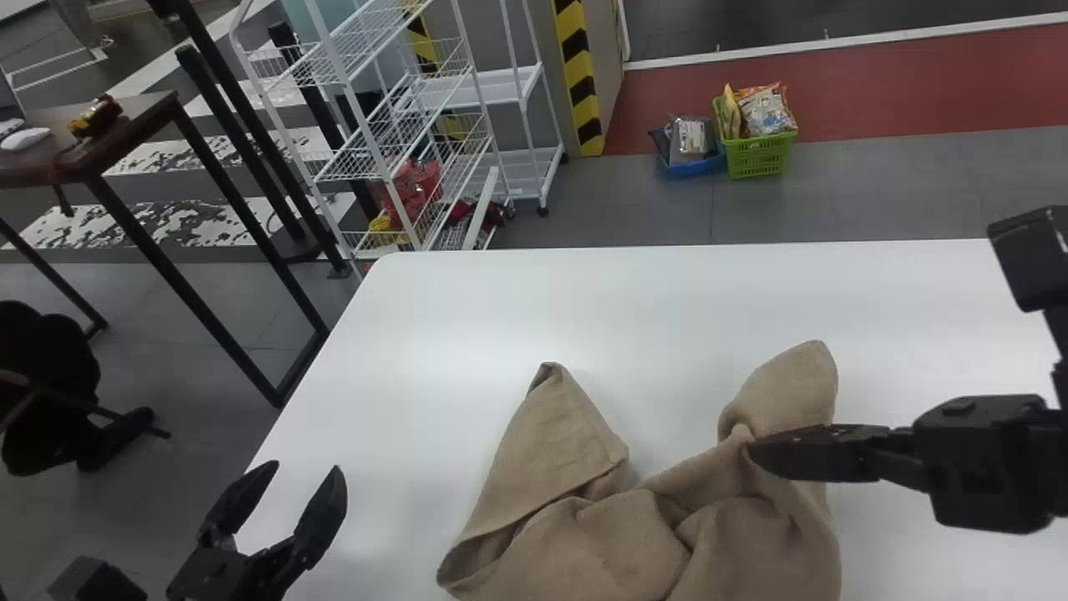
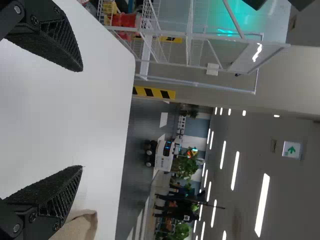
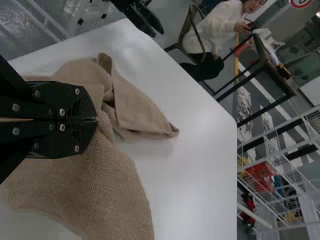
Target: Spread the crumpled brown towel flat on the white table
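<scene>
On the left, the left gripper (image 1: pixel 306 467) is held by the near left edge of the white table (image 1: pixel 434 317), apart from the cloth. Its two fingers are spread wide with nothing between them. It is perhaps put there so that the left part of the towel can be picked up next.

In the near middle of the table, the brown towel (image 1: pixel 601 542) is bunched up. Its left part is folded over, with a tip pointed to the far side, and its middle is full of creases.

At the towel's right part, the cloth is pinched by the right gripper (image 1: pixel 755 453), its fingers pressed together. This part is likely held so that the folds can be pulled out.

The left arm is brought in from the near side, with its fingers pointed to the far side. The right arm is brought in from the right, with its fingers pointed left.
</scene>
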Robot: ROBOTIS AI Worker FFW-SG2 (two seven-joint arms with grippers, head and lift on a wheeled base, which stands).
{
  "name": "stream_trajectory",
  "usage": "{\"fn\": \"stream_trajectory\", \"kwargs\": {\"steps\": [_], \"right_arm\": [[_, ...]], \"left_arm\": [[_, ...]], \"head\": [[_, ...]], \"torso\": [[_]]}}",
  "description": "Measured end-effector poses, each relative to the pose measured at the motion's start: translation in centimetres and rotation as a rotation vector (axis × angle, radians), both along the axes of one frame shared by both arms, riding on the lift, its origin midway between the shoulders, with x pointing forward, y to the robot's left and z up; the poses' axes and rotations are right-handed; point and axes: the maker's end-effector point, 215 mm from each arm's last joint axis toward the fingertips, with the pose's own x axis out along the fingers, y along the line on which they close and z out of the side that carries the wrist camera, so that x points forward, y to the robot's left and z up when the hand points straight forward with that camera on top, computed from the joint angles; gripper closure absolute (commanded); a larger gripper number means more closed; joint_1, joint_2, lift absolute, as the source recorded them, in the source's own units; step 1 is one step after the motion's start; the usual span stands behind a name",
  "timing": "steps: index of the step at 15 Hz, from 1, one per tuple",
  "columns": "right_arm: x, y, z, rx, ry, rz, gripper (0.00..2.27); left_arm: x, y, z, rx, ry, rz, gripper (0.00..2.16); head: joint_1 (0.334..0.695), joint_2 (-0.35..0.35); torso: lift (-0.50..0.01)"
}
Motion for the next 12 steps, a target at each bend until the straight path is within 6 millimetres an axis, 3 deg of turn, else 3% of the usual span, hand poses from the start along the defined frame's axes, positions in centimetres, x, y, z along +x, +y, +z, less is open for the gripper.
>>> {"fn": "stream_trajectory", "kwargs": {"steps": [2, 6, 10, 12], "right_arm": [[-0.9, -1.2, 0.7, 0.002, -0.027, -0.037, 1.69], [1.0, -5.5, 4.5, 0.069, -0.104, -0.132, 1.69], [2.7, -10.0, 4.9, 0.03, -0.134, -0.252, 1.69], [3.2, -11.8, 4.2, -0.051, -0.146, -0.297, 1.69]], "left_arm": [[0.3, -0.2, -0.1, -0.002, 0.0, -0.004, 0.13], [0.8, -0.9, -0.1, -0.004, -0.001, -0.018, 0.13], [0.6, -0.4, 0.0, 0.0, 0.001, -0.009, 0.13], [0.6, -0.4, 0.1, 0.001, 0.001, -0.009, 0.13]], "head": [[0.695, 0.35], [0.695, 0.35], [0.695, 0.35], [0.695, 0.35]], "torso": [[-0.123], [-0.123], [-0.123], [-0.123]]}}
